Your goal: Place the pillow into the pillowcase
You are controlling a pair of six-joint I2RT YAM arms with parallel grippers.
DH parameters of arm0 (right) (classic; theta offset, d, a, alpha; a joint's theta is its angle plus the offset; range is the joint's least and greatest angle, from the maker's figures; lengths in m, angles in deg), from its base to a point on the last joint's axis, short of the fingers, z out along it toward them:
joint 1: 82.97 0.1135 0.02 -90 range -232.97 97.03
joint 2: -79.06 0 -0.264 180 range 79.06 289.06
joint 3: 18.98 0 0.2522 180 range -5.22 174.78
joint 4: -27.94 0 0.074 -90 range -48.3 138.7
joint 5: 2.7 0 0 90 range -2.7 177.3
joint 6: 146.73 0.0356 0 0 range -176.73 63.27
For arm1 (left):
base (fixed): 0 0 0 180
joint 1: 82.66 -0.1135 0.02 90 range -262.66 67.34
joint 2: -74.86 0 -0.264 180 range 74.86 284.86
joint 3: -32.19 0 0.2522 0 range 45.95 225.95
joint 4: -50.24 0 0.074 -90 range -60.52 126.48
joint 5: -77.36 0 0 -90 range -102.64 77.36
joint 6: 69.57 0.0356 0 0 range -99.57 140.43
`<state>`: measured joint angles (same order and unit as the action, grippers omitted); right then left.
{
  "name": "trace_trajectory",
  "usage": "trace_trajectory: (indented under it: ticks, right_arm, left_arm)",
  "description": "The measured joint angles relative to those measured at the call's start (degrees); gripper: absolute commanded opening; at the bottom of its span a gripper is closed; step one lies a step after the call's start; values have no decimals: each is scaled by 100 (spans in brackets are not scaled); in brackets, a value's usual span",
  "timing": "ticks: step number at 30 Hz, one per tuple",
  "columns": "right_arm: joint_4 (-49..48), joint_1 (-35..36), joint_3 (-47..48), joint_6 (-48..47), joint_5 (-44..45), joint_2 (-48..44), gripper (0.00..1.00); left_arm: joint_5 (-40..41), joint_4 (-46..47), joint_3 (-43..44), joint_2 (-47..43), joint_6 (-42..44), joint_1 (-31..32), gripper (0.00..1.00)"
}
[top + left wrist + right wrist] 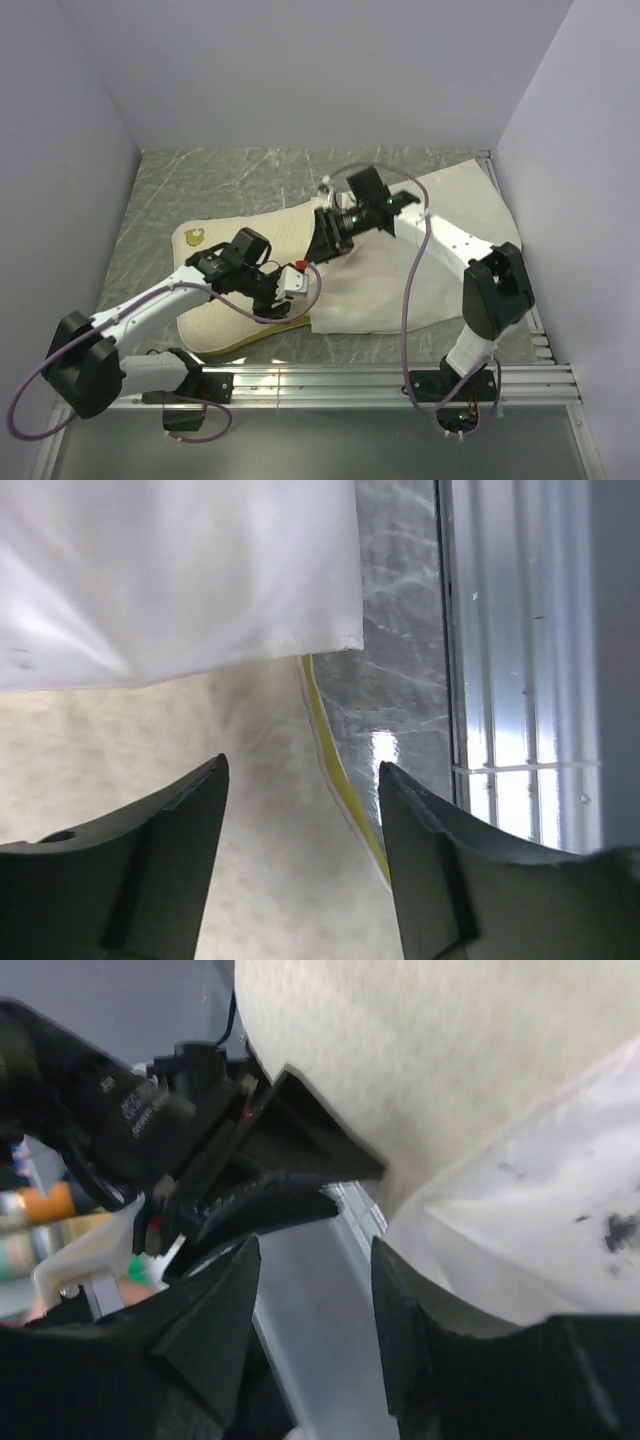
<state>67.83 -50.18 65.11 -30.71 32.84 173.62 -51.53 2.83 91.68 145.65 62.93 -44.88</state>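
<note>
Cream pillowcase point(380, 290) is just overlapping one end of the pillow point(218, 333); left end effector point(300, 768) and right end effector point(315, 1252) are both gaping, empty. Probably needing hem grabs next.

pillow point(275, 225): right part hidden under pillowcase point(400, 285) | dark specks point(620, 1228) on pillowcase: blurred, perhaps stains

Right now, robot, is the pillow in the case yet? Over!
Left gripper open, empty. Right gripper open, empty. Pillow mostly out, case edge lying over one end. Nothing else seen in the way. Over.
</note>
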Motion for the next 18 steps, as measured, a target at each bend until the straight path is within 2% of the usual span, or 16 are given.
trace_trajectory:
  ticks: [2,5,9,14,18]
  right_arm:
    - [767,-201,1073,-754,160,319,66]
    - [1172,-730,2103,-1305,549,411,80]
    - [1268,-1246,3377,-1858,1816,660,81]
    - [1534,-874,5259,-2465,3161,2157,80]
    - [1569,-610,5628,-2597,3742,3217,80]
  left_arm:
    - [-146,-391,131,-323,2,-136,70]
    - [-372,-599,531,-625,-223,-625,71]
    - [-422,-299,1023,-540,-796,-1425,74]
    - [-232,286,1381,304,-1550,-2297,74]
    - [17,671,1628,1008,-2011,-2811,75]
